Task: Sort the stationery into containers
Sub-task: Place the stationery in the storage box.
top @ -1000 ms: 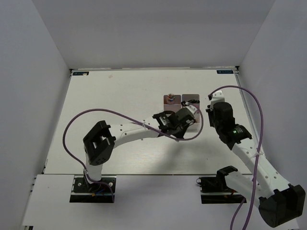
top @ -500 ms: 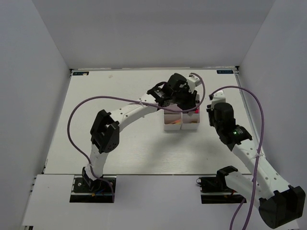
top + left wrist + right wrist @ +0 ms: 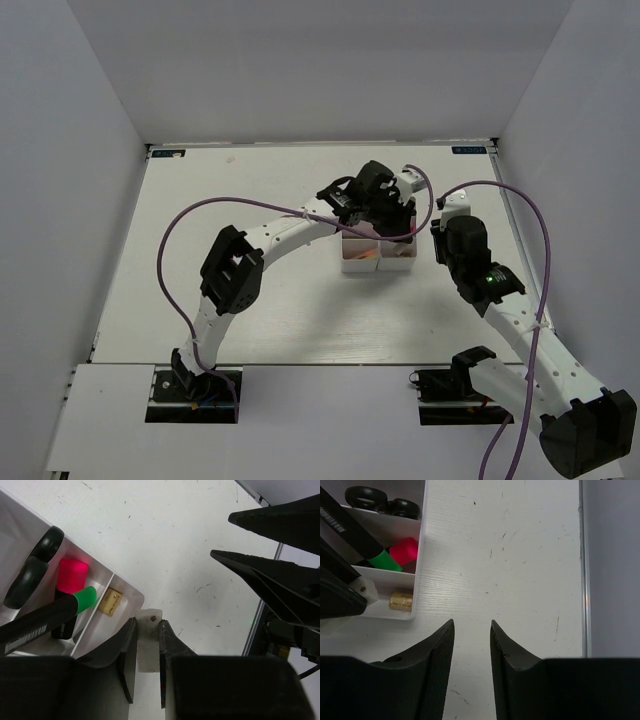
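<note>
While left claw (image 3: 148, 625) pinches cream stick (image 3: 148, 650), long axis along the claw, tip beside bins (image 3: 131, 593), right claw (image 3: 472, 623) spread.

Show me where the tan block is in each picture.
Top: hidden; the left gripper covers that end of the bins.
Left wrist: tan block centre-left, in a bin's corner, beside the green cap.
Right wrist: left side, mid-height, below the green cap.
Shared landmark: the bins.
</note>
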